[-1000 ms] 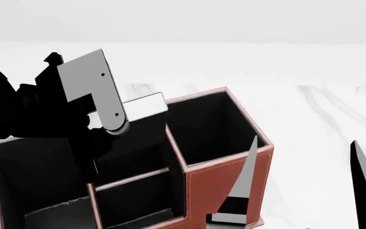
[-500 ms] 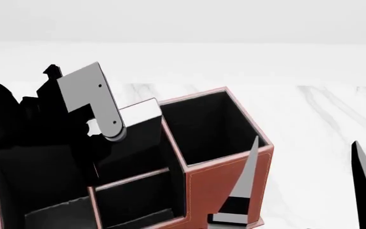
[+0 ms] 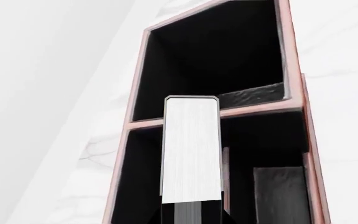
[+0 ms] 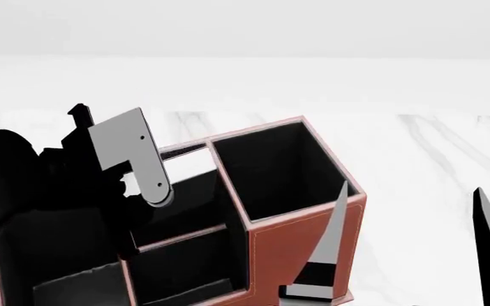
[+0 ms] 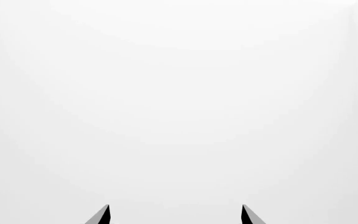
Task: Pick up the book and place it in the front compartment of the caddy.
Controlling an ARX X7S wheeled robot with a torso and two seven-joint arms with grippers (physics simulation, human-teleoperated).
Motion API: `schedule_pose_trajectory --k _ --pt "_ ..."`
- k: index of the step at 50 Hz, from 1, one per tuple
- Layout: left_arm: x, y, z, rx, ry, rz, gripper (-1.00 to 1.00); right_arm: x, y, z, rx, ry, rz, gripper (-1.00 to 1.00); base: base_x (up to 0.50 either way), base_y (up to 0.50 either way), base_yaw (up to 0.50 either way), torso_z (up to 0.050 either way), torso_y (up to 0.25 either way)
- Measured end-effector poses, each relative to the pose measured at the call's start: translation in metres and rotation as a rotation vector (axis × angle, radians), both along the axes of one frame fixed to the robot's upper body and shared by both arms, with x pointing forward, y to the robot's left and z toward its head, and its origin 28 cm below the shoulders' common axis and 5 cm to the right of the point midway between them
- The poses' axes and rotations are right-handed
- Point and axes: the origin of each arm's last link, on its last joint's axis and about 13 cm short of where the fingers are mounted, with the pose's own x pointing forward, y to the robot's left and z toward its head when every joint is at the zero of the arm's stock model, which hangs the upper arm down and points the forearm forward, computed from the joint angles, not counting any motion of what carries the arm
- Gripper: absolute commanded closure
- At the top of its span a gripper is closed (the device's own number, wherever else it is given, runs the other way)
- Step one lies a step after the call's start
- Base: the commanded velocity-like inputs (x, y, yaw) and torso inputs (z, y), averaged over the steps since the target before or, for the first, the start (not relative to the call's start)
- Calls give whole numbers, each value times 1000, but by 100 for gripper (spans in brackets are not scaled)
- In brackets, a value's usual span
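Reddish-brown caddy (image 4: 300, 245) is standing on the marble bench (image 4: 432, 146). Left end effector (image 3: 191, 215) is pinching the book (image 3: 191, 149), whose long axis is pointing away from it, down into a cell just past a divider; which cell is the front one I cannot tell. Right end effector (image 5: 174, 215) is hanging spread, well apart, holding nothing.

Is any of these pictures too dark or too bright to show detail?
Head view: the reddish-brown stitched caddy has black cells without detail. Left wrist view: the thin black book's white page edge shows clearly. Right wrist view: nearly all white, only two fingertips.
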Motion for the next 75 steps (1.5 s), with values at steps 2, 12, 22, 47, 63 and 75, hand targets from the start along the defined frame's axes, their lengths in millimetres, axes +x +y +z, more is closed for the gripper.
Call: schedule_pose_trajectory --k 2,12,22,47,63,75 --pt "1 0 -2 2 -1 3 100 0 0 0 0 0 0 -100 0 0 0 0 0" --pt "7 0 -14 4 -2 16 100 0 -1 0 1 0 -3 -100 0 0 0 0 1" --pt "14 0 -26 0 5 30 100 1 -1 -1 1 2 -4 -100 0 0 0 1 2" --pt "24 3 -50 2 7 33 100 2 -2 -3 0 10 -7 -100 0 0 0 0 1" --pt "32 4 -62 21 1 24 100 4 -1 -6 -4 20 -8 -100 0 0 0 0 1" --pt "36 2 -72 38 8 14 100 5 -2 -6 -2 23 -9 -100 0 0 0 0 2"
